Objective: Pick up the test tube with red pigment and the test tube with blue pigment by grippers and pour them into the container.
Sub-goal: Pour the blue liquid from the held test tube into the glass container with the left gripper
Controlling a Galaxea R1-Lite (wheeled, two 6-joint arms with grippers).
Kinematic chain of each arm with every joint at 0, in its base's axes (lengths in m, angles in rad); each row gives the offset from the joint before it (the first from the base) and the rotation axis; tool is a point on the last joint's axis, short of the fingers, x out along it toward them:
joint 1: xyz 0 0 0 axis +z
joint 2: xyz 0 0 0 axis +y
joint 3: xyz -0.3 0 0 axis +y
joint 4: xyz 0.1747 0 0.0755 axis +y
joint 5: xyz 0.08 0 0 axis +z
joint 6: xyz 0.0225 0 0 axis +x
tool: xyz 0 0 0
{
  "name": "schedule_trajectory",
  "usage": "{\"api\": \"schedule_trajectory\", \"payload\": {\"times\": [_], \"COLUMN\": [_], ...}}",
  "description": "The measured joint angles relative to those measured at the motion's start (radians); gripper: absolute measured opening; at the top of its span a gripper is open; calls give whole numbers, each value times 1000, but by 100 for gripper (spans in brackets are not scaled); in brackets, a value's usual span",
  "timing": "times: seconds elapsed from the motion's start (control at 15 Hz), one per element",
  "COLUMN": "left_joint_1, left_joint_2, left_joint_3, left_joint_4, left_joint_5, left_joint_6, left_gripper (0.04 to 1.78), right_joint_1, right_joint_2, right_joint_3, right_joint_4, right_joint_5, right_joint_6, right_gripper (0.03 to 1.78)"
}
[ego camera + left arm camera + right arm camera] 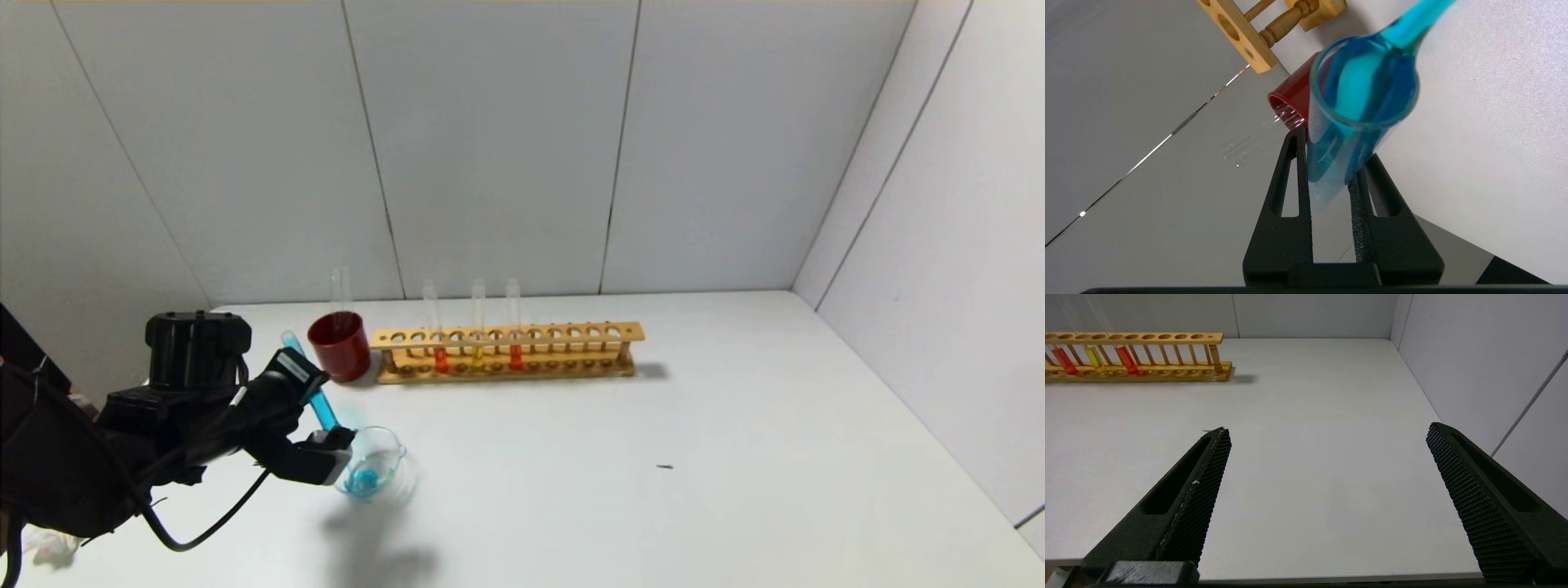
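My left gripper (314, 412) is shut on the test tube with blue pigment (317, 398) and holds it tilted, lower end over the container (384, 472). The container is a clear glass dish at the table's front left with teal-blue liquid in it. In the left wrist view the blue tube (1359, 106) sits between the black fingers (1300, 183). Two tubes with orange-red liquid (441, 359) (515, 357) stand in the wooden rack (571, 335); they also show in the right wrist view (1063, 361) (1126, 359). My right gripper (1327, 430) is open and empty above the table's right side.
A dark red cup (339, 347) with an empty clear tube (339, 290) stands left of the rack, just behind the left gripper. A yellow-liquid tube (478, 357) stands between the two red ones. Walls close in the back and right. A small dark speck (664, 467) lies mid-table.
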Motion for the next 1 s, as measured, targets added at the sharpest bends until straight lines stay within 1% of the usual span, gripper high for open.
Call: {"api": "schedule_trajectory", "payload": {"times": [1.0], "left_joint_1": [-6], "left_joint_2": [1], "left_joint_3": [-3], "left_joint_4": [-2], "left_joint_5": [-17], "left_joint_6": [95], "left_gripper": [32], "right_joint_1": [0], "right_joint_2": [0], "right_joint_3": [0], "right_joint_4": [0], "right_joint_5": [0], "right_joint_6": [0], "right_gripper": [175]}}
